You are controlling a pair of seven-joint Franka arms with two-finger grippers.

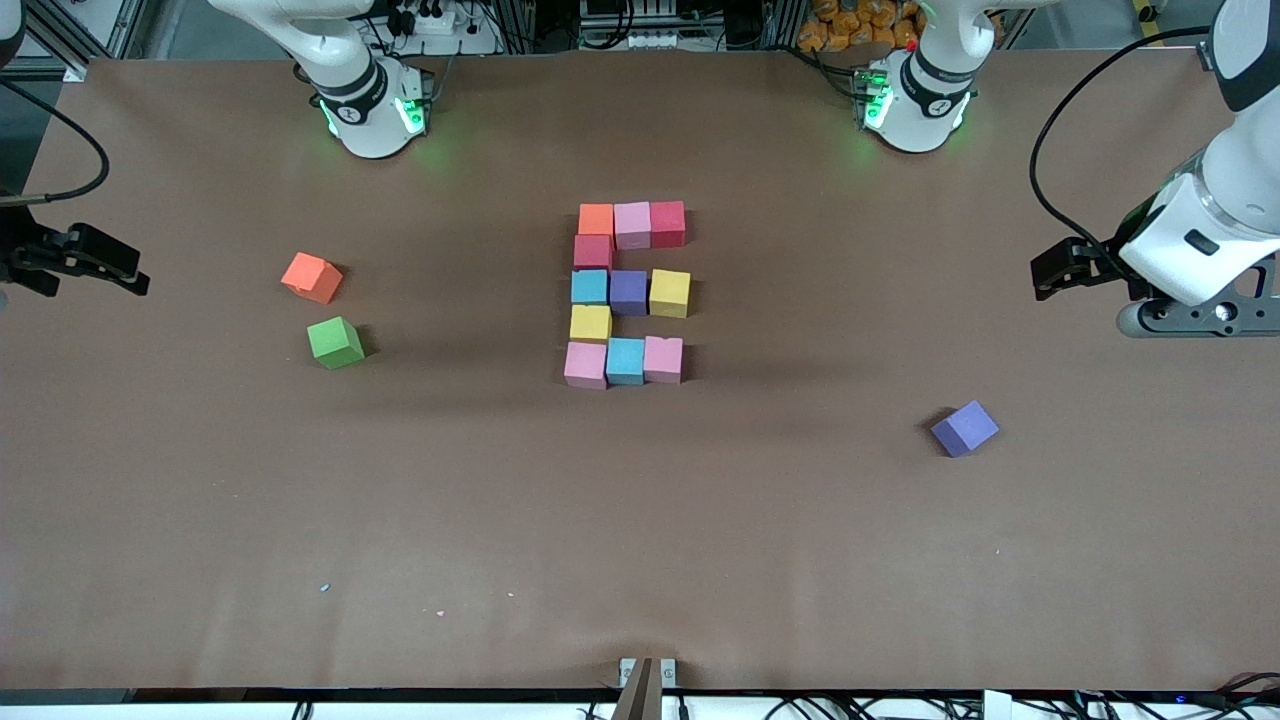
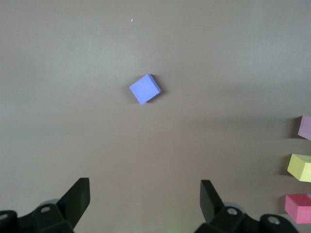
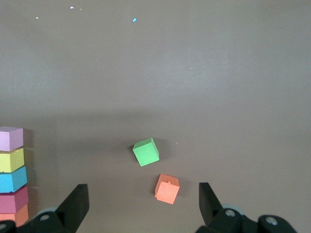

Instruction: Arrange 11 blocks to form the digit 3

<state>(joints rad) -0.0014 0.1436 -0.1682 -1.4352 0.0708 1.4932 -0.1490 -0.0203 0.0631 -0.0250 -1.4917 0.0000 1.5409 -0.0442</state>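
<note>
Figure: eleven blocks sit touching in the middle of the table (image 1: 200,520), forming the digit 3 (image 1: 628,294) as the robots would read it.
Bar nearest the bases: orange block (image 1: 596,219), pink block (image 1: 632,224), red block (image 1: 667,223), side by side.
Upper link: a second red block (image 1: 593,251) sits under the orange one, on the side toward the right arm's end.
Middle bar: light blue block (image 1: 589,286), purple block (image 1: 628,292), yellow block (image 1: 669,293).
Lower link: a second yellow block (image 1: 590,322), in line with the red link.
Bar nearest the front camera: pink block (image 1: 585,364), light blue block (image 1: 625,361), pink block (image 1: 663,359).
Loose cubes: a spare orange cube (image 1: 312,277) and a green cube (image 1: 335,342) lie near each other toward the right arm's end; a spare purple cube (image 1: 965,428) lies alone toward the left arm's end, turned at an angle.
Left gripper (image 2: 145,199): up in the air at the left arm's end of the table, jaws spread wide and holding nothing. The spare purple cube lies out ahead of the jaws, roughly in line with the gap, well apart from them. Edges of the figure's blocks show off to one side of the jaws.
Right gripper (image 3: 144,201): up at the right arm's end, jaws wide and empty. The spare orange cube lies just ahead of the gap, the green cube a little farther out, neither touching the jaws. A column of the figure's blocks shows off to one side.
</note>
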